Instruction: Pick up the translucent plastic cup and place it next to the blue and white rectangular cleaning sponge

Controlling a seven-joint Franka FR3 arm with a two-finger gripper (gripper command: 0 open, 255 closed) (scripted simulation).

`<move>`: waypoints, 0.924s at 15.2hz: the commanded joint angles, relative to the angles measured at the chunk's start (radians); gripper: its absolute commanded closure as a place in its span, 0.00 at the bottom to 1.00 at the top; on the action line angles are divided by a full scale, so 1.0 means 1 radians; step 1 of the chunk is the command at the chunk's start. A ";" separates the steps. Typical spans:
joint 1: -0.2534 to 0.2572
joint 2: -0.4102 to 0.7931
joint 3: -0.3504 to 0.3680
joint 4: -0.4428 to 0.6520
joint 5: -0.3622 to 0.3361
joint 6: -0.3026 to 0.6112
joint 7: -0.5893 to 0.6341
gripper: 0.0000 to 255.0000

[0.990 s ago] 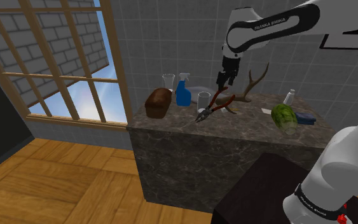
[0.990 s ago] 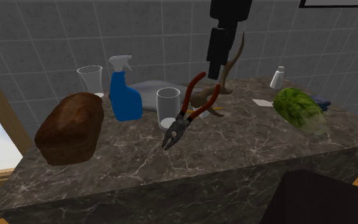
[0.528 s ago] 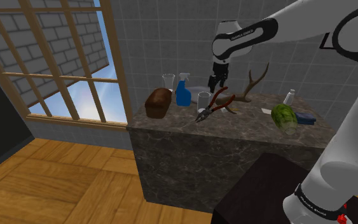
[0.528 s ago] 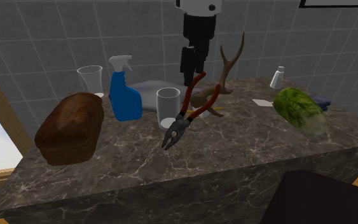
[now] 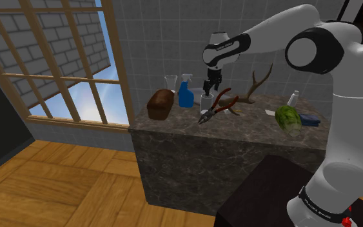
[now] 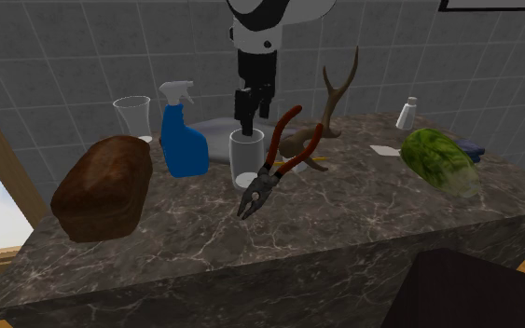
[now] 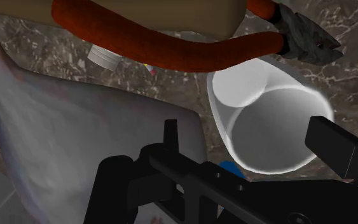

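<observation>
Shoulder view: the white arm reaches over the dark marble table [image 5: 257,120]. The black tool [image 5: 209,89] hangs just above the clear cup [image 5: 206,103]. The cup stands upright between a blue spray bottle [image 5: 186,92] on this view's left and red-handled pliers [image 5: 216,108] on its right. The blue sponge [image 5: 311,119] lies well apart at the table's right end, just beside a green lettuce [image 5: 288,118].

Second exterior view: the tool [image 6: 247,114] points straight down over the cup [image 6: 246,160]. The pliers [image 6: 274,172] lie just right of it. A brown loaf [image 6: 102,189] sits near the left end, and the sponge [image 6: 475,146] at the far right.

Wrist view: the tool [image 7: 250,140] has its fingers [image 7: 170,135] apart and gripping nothing, with the cup's [image 7: 266,108] open mouth between them. A red pliers handle [image 7: 171,54] crosses beyond.
</observation>
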 commanded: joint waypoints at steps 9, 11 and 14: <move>-0.010 0.070 0.005 -0.013 0.015 0.082 -0.012 0.00; -0.010 0.070 0.005 -0.013 0.015 0.082 -0.012 0.00; -0.010 0.070 0.005 -0.013 0.015 0.082 -0.012 0.00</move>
